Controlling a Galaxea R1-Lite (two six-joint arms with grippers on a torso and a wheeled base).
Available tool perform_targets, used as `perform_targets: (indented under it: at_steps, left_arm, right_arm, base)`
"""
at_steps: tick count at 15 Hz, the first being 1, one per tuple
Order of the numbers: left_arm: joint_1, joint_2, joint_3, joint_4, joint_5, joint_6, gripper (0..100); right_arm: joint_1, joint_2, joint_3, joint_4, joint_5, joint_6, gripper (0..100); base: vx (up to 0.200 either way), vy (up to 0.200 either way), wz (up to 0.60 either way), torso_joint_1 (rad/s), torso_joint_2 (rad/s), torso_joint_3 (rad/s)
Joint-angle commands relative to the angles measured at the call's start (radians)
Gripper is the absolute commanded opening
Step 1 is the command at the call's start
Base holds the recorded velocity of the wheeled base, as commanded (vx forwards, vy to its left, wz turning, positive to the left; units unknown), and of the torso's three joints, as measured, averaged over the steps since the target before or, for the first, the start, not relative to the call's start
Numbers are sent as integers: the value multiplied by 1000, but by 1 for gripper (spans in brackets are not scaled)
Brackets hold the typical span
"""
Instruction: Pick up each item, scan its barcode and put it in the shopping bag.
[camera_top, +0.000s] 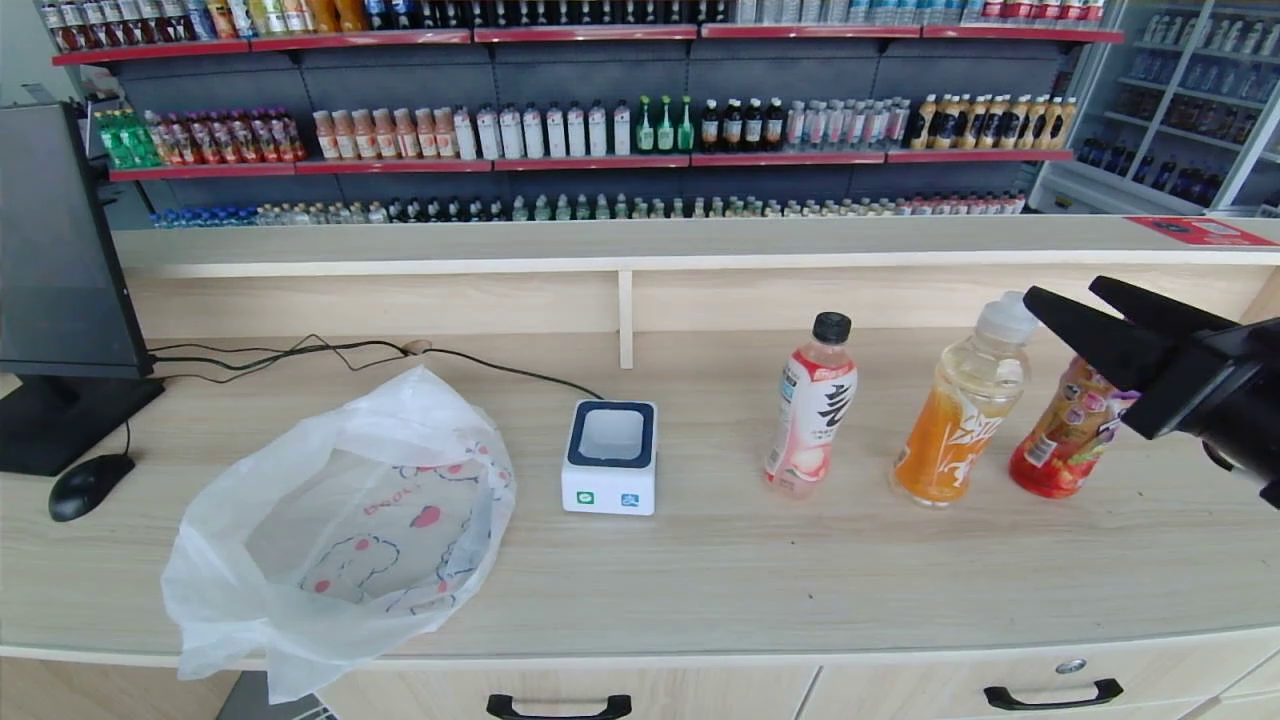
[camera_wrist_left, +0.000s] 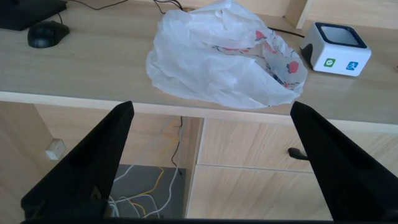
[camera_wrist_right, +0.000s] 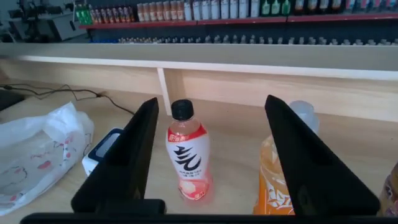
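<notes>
Three bottles stand upright in a row on the counter's right half: a pink-labelled one with a black cap (camera_top: 811, 409) (camera_wrist_right: 188, 154), an orange one with a clear cap (camera_top: 963, 405) (camera_wrist_right: 281, 174), and a red-labelled one (camera_top: 1066, 430) partly hidden behind my right gripper (camera_top: 1078, 304). That gripper hovers open above the right end of the row, empty. The white barcode scanner (camera_top: 609, 456) (camera_wrist_left: 336, 47) (camera_wrist_right: 102, 152) sits mid-counter. A white plastic shopping bag (camera_top: 350, 530) (camera_wrist_left: 224, 57) (camera_wrist_right: 34, 152) lies open at the left. My left gripper (camera_wrist_left: 211, 155) hangs open below the counter's front edge, empty.
A monitor (camera_top: 60, 270) and black mouse (camera_top: 88, 484) (camera_wrist_left: 46, 34) occupy the far left, with cables (camera_top: 330, 352) trailing behind the bag. A raised ledge (camera_top: 640, 250) backs the counter. Drawers with black handles (camera_top: 1050, 694) line the front.
</notes>
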Motion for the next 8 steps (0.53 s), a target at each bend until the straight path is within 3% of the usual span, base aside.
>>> perform_targets:
  at_steps: [1,3,5,8]
  left_arm:
    - [0,2,0,0,0,0,100]
    - [0,0,0,0,0,0,100]
    - [0,2,0,0,0,0,100]
    - [0,2,0,0,0,0,100]
  right_arm:
    - [29,108,11,-56,0,-4,100]
    - [60,246,-1,-265,-20,-22,100]
    - [155,385,-1,-485,-132,-21,100]
    - [230,428,-25,-510,-242,-22,100]
  base:
    - [0,0,0,0,0,0]
    - [0,0,0,0,0,0]
    - [0,0,0,0,0,0]
    - [0,0,0,0,0,0]
